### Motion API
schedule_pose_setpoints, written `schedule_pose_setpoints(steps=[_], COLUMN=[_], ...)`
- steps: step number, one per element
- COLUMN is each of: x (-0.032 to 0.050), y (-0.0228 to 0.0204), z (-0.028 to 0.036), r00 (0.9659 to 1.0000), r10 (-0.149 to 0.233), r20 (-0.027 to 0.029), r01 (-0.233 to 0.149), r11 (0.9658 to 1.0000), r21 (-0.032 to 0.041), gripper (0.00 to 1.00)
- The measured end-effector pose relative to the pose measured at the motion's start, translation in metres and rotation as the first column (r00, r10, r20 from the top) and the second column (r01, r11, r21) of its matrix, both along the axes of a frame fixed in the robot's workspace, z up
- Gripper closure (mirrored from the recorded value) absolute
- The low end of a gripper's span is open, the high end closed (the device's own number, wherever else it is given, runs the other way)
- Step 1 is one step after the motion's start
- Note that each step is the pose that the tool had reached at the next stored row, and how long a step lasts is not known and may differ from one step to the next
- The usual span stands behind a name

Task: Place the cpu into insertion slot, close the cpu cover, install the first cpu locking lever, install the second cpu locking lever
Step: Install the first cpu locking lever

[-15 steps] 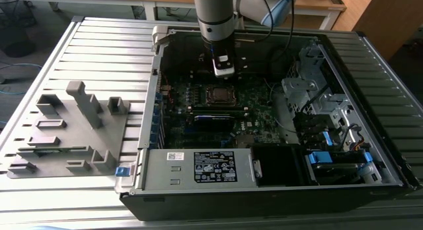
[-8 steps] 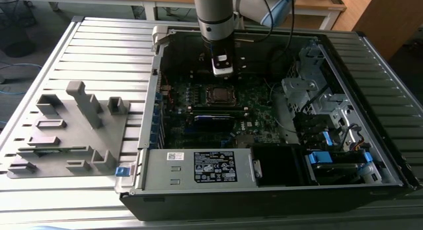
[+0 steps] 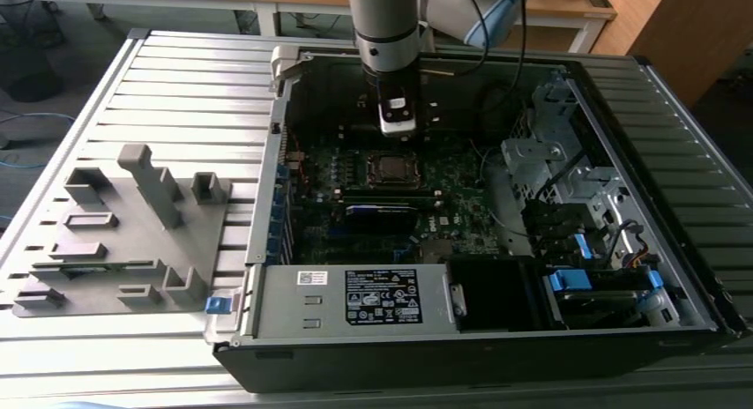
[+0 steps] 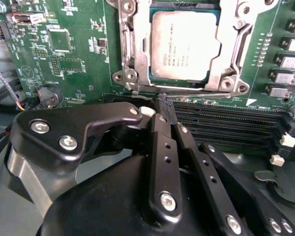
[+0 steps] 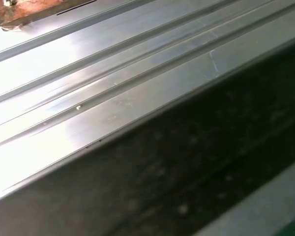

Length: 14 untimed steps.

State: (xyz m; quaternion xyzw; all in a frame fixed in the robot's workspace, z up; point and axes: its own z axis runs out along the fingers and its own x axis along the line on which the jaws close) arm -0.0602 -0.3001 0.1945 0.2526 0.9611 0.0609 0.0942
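Lying seated on the motherboard (image 4: 78, 44), cpu (image 4: 185, 45) just beyond jaws seemingly pressed together.

I am seeing faint lines of print on the cpu (image 4: 184, 46), too small for me to be making out. White markings are dotting the motherboard (image 4: 78, 44), a white triangle (image 4: 250, 102) among them. A black-and-white label (image 3: 380, 296) is sitting on the power supply (image 3: 282, 303), its text unreadable.
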Motion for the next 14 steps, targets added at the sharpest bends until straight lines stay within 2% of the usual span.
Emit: schedule_pose_setpoints(steps=[3, 9, 12, 14], x=[0.0010, 0.0011, 0.0011, 0.0012], y=[0.0000, 0.0000, 0.0001, 0.0000], z=[0.0000, -0.0001, -0.0005, -0.0005], r00=[1.0000, 1.0000, 1.0000, 1.0000], r10=[-0.001, -0.001, -0.001, -0.001], r20=[0.0001, 0.0003, 0.0020, 0.0023], r01=[0.001, 0.001, 0.001, 0.001], r11=[1.0000, 0.9993, 0.9989, 0.9988], r21=[-0.0080, -0.0371, -0.0464, -0.0484], gripper=[0.89, 0.89, 0.89, 0.89])
